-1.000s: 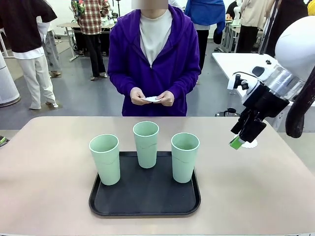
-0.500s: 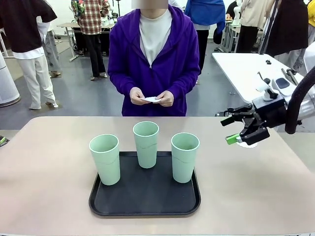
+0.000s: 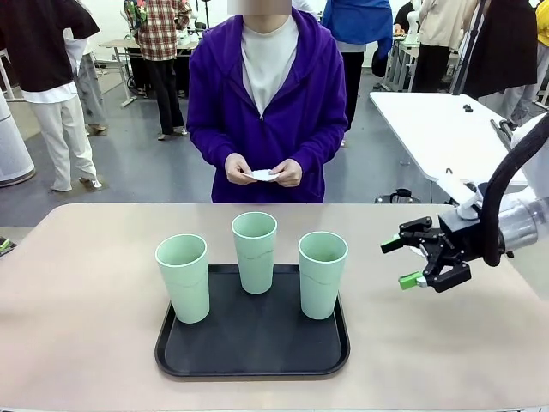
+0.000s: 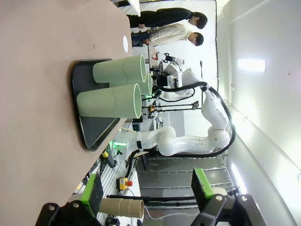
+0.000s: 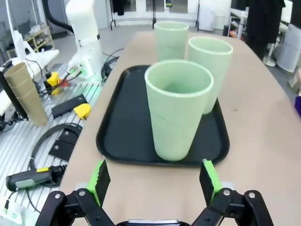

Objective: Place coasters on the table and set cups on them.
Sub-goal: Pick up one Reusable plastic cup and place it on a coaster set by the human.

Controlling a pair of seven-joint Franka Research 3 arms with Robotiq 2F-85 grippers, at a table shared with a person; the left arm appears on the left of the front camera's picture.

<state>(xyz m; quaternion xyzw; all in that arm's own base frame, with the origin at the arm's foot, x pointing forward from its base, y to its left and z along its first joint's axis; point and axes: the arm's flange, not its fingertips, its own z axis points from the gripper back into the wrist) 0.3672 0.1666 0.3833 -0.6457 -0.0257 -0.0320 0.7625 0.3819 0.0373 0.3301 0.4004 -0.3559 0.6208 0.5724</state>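
Note:
Three mint-green cups stand upright on a black tray (image 3: 253, 352): left (image 3: 183, 276), middle (image 3: 255, 251), right (image 3: 322, 273). My right gripper (image 3: 399, 262) hangs open well above the table (image 3: 86, 292), level, its fingertips toward the right cup and a hand's width short of it. In the right wrist view that cup (image 5: 178, 108) stands just ahead of the open right gripper (image 5: 155, 181). One white coaster (image 4: 125, 43) lies on the table beyond the tray. The person's hands hold more white coasters (image 3: 266, 174) at the far edge. My left gripper (image 4: 146, 188) is open and holds nothing, away from the cups (image 4: 110, 100).
A white table (image 3: 437, 120) stands behind at the right. Other people stand farther back. The right wrist view shows the table's edge, with cables and cardboard tubes (image 5: 26, 94) on a metal bench beside it.
My right gripper has swung from pointing down over the coaster to lying level, lower and turned toward the cups, still open. The cups and the person have not moved.

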